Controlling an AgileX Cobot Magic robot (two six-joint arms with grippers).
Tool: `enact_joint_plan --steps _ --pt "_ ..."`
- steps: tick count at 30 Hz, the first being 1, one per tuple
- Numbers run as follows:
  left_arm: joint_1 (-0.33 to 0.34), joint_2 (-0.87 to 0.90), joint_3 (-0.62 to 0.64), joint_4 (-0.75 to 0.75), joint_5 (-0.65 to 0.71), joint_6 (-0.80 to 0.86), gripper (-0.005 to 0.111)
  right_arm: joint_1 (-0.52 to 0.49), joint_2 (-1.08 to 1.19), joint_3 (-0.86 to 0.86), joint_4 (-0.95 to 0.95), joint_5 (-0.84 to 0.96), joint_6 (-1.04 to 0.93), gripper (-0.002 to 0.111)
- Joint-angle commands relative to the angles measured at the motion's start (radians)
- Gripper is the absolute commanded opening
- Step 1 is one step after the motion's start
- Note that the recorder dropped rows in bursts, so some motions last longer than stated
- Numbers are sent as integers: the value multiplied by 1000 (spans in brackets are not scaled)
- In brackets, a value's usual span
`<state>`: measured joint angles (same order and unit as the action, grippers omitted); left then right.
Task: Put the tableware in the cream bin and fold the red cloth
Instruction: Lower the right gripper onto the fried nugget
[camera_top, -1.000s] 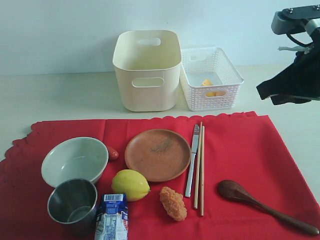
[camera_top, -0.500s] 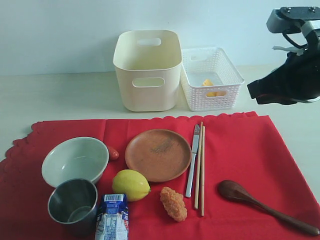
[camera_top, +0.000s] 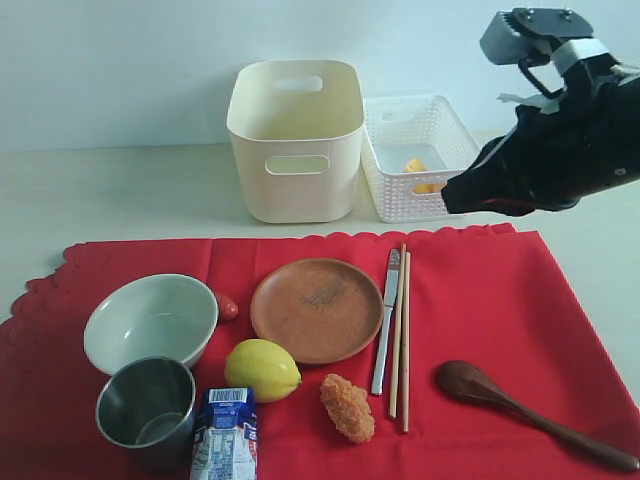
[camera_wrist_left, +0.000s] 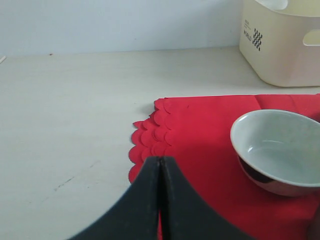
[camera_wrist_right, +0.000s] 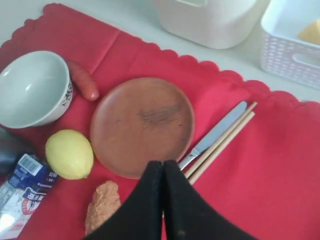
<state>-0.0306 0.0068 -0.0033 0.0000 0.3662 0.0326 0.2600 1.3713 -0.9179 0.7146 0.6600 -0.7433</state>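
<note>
**All tableware on the cloth, both claws closed and empty**

We start at the left. The left claw (camera_wrist_left: 160, 165) shows only in its wrist view, with its jaws pressed together and holding nothing. It sits over the scalloped left edge of the cloth (camera_top: 500, 300), and the bowl (camera_top: 150, 322) is close by.

The cloth lies spread flat on the table (camera_top: 120, 200). On its left part we see the bowl, with the cup (camera_top: 145, 410) just in front of it. A carton (camera_top: 224, 435) lies beside the cup, and a small sausage (camera_top: 228, 307) lies against the bowl's right side.

Next come a lemon (camera_top: 261, 369), the plate (camera_top: 315, 310) and a fried piece (camera_top: 347, 407). The knife (camera_top: 384, 320) and chopsticks (camera_top: 402, 340) lie side by side just right of the plate. The spoon (camera_top: 530, 412) is near the cloth's right front corner.

Behind the cloth the bin (camera_top: 295, 140) stands upright with nothing visible in it. A basket (camera_top: 420, 160) holding yellow pieces (camera_top: 415, 166) is just to its right.

At the far right, the right claw (camera_top: 450, 198) hangs in the air. Its jaws are closed on nothing, and its tip shows in front of the basket's right corner. Its wrist view looks down on the plate, knife and chopsticks.
</note>
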Motion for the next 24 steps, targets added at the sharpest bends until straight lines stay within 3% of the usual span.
enact_joint_plan --steps 1,6,13,16,24 --pt "0 -7 3 -11 -8 2 0 25 38 4 6 15 -23 0" --pt "0 -7 3 -11 -8 2 0 25 41 4 9 26 -23 14" --pt "0 -7 3 -11 -8 2 0 25 41 4 20 26 -21 23" --pt "0 -7 3 -11 -8 2 0 29 41 4 20 81 -40 37" --pt "0 -7 3 -11 -8 2 0 189 41 4 -106 122 -83 61"
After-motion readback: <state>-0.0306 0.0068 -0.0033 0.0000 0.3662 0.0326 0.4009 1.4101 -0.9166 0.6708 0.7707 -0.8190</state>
